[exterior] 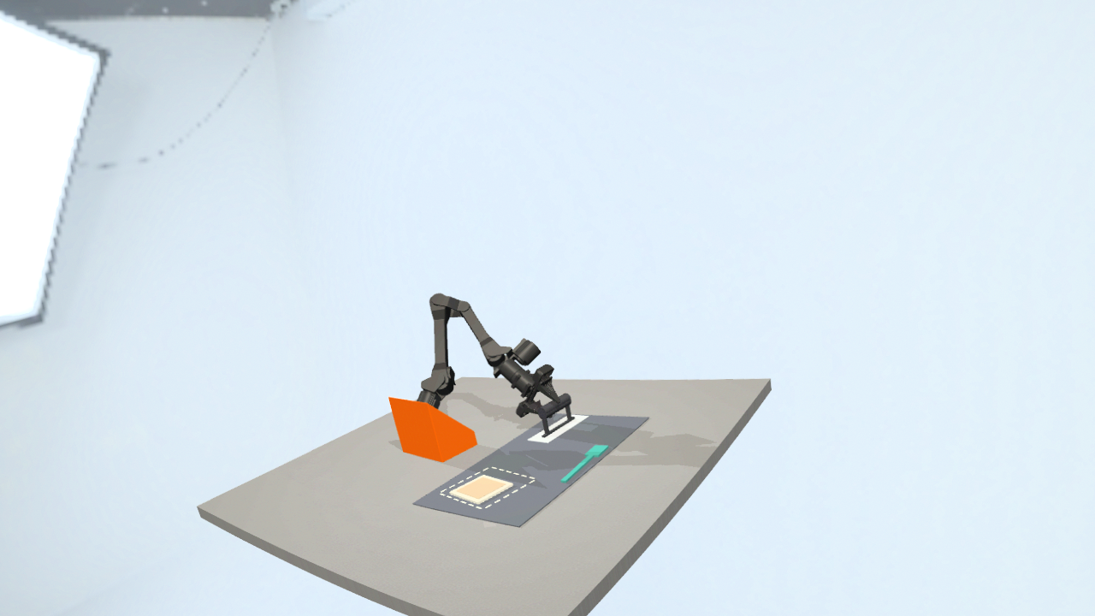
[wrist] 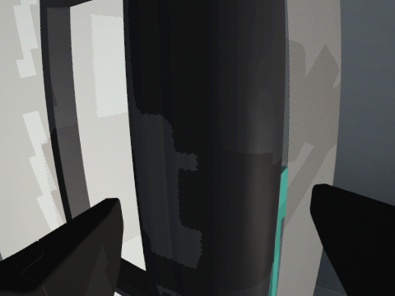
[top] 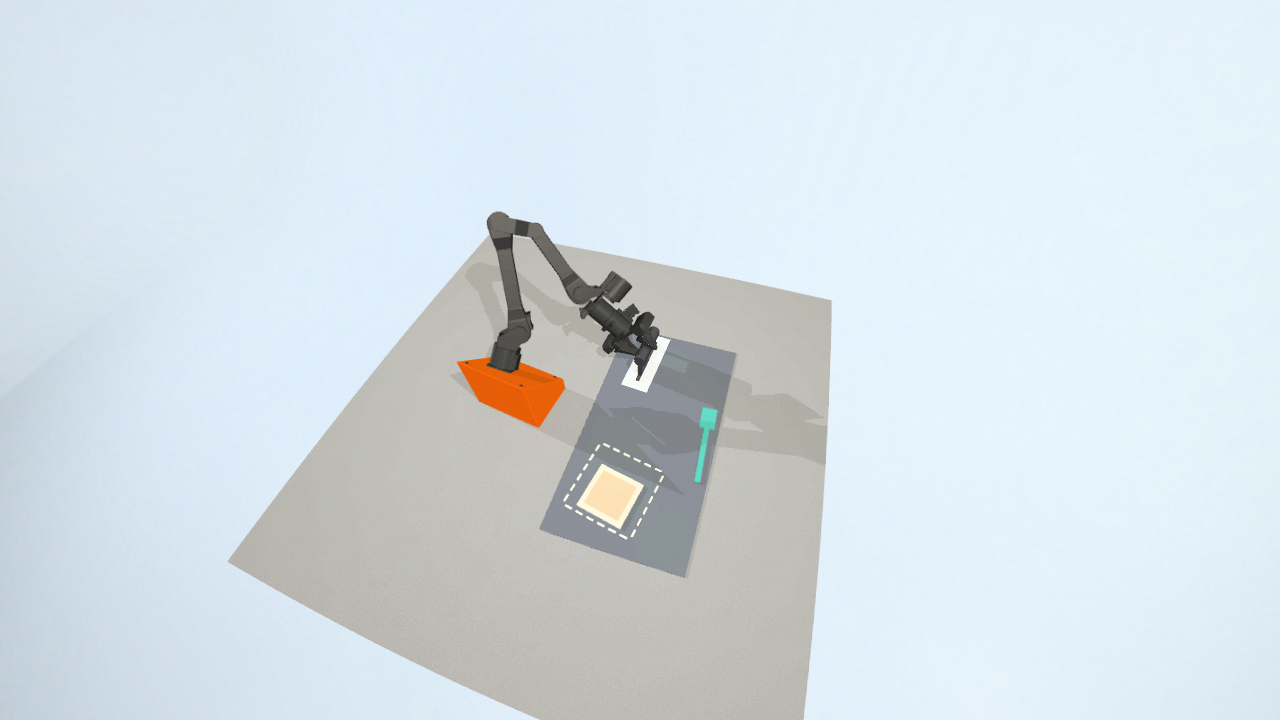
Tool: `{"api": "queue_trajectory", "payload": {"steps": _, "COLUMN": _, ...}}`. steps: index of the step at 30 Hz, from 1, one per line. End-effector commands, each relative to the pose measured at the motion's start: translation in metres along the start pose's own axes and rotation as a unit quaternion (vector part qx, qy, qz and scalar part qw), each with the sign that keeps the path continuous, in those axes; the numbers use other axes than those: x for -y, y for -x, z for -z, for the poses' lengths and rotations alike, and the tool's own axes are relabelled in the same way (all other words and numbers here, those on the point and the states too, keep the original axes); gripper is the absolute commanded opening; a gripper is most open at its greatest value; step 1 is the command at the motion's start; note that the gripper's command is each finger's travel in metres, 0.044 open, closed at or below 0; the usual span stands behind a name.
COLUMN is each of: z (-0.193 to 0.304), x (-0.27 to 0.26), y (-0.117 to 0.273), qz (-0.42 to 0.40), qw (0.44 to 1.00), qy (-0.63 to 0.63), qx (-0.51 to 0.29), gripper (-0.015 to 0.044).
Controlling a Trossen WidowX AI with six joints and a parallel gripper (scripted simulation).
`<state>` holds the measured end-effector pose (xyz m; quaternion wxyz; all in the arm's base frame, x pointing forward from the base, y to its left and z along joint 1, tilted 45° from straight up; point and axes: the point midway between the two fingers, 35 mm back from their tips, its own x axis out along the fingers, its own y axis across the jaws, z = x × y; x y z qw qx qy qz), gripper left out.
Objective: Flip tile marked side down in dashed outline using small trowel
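The trowel, a white flat plate (top: 633,386) (exterior: 540,439) (wrist: 214,164) with a thick dark bar handle, lies at the far end of the grey mat (top: 662,557) (exterior: 520,514). My gripper (top: 640,339) (exterior: 553,403) (wrist: 219,206) is open around the handle, with a fingertip apart from it on each side in the wrist view. The cream tile (top: 610,494) (exterior: 482,488) lies flat inside the dashed outline (top: 602,445) (exterior: 491,468), a peach square on its upper face. Its underside is hidden.
A teal tool (top: 708,418) (exterior: 596,450) (wrist: 284,193) with a long thin handle and small square blade lies along the mat's edge. The arm's orange base (top: 510,394) (exterior: 436,436) stands on the table (top: 402,537) (exterior: 328,528) beside the mat.
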<state>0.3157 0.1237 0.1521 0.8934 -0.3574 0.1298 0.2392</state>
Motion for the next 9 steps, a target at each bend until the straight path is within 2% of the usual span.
{"api": "queue_trajectory", "payload": {"steps": 1, "z": 0.002, "x": 0.000, "y": 0.011, "qz": 0.000, "qw": 1.000, "qy": -0.003, "qx": -0.004, "gripper": 0.0300}}
{"api": "queue_trajectory", "payload": {"steps": 9, "z": 0.002, "x": -0.002, "y": 0.031, "qz": -0.002, "qw": 1.000, "qy": 0.000, "qx": -0.003, "gripper": 0.0300}}
